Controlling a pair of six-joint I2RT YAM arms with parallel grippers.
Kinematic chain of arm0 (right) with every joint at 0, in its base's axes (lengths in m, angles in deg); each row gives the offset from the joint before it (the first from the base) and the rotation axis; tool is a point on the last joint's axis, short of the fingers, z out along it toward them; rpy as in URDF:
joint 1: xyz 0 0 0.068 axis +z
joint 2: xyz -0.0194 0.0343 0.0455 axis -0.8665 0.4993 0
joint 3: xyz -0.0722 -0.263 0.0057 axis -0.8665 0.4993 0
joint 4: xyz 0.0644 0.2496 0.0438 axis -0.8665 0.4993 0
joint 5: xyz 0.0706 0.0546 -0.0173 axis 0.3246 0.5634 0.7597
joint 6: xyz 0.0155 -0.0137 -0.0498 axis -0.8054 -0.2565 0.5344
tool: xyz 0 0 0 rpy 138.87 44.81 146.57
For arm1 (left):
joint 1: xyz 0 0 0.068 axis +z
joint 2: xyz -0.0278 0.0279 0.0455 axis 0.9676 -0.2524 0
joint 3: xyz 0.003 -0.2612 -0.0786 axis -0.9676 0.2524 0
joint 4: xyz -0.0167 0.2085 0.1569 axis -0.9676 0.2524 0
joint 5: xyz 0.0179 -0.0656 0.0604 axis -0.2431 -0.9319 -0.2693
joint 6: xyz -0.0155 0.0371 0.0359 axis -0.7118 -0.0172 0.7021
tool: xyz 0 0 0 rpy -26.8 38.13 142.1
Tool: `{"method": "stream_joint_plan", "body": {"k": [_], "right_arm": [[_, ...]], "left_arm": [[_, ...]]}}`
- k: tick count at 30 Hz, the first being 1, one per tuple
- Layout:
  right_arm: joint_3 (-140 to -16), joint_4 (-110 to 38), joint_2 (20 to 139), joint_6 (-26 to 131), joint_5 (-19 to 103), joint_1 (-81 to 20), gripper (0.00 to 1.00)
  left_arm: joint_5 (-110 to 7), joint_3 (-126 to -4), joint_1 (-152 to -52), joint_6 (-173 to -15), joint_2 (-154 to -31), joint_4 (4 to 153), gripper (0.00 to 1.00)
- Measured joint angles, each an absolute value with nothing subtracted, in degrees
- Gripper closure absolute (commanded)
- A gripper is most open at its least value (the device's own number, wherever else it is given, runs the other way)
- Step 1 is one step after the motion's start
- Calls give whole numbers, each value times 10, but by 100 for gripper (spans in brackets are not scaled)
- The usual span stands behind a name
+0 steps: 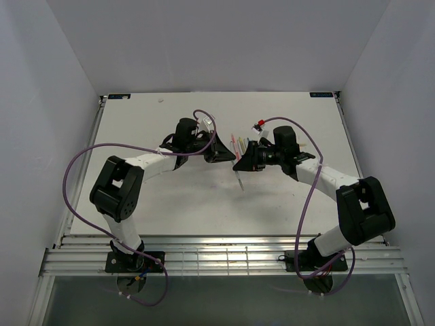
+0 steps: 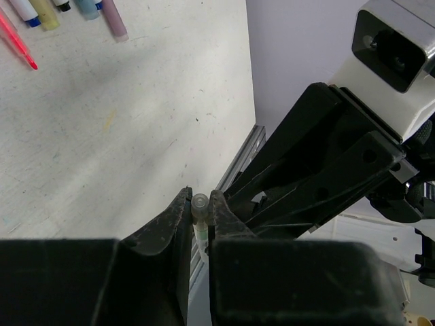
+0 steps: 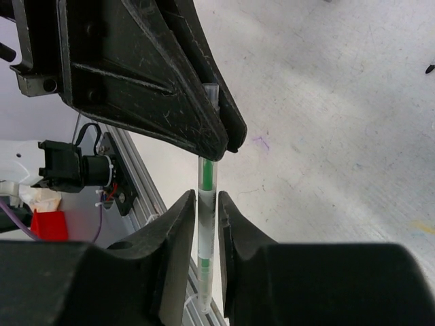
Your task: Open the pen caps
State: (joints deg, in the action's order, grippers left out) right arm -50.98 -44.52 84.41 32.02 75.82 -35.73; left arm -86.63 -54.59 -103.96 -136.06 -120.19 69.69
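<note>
Left gripper (image 1: 230,157) and right gripper (image 1: 239,165) meet tip to tip mid-table, both arms bent inward, beside a row of coloured marker pens (image 1: 236,142).

Left wrist view: the left gripper pinches a clear stubby plastic pen cap (image 2: 200,204).

Right wrist view: the right gripper is slightly open around the upright thin green-and-white pen (image 3: 206,204) below it.

Black-and-white arms (image 1: 146,163), purple cables (image 1: 65,180)

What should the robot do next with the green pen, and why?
Probably pull the grippers apart along the green pen, with the right one squeezing firmly. The left gripper pinches its clear cap end and the right gripper is slightly open around the barrel lower down, so a straight tug should pop the cap off.
</note>
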Motion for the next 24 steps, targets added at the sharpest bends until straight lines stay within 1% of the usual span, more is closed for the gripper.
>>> {"method": "stream_joint_plan", "body": {"k": [5, 6, 9, 12, 15, 18, 22, 24], "right_arm": [[-510, -447, 846, 318, 758, -351, 71], [-510, -448, 847, 318, 758, -349, 78], [-510, -447, 857, 320, 750, -341, 92], [-511, -447, 864, 322, 737, -333, 92], [-529, -419, 868, 343, 689, -310, 92], [-586, -351, 875, 385, 552, -253, 92], [-674, -302, 908, 437, 272, -134, 92], [-698, -274, 928, 450, 185, -94, 92]], "left_arm": [[-866, -546, -1041, -1365, -1202, 700, 100], [-866, -546, -1041, -1365, -1202, 703, 100], [-864, -550, -1041, -1357, -1202, 726, 100], [-851, -559, -1041, -1339, -1202, 761, 100], [-827, -582, -1039, -1313, -1202, 817, 100], [-790, -623, -1026, -1277, -1202, 895, 100], [-781, -680, -978, -1251, -1204, 987, 100], [-785, -705, -944, -1250, -1210, 1000, 100]]}}
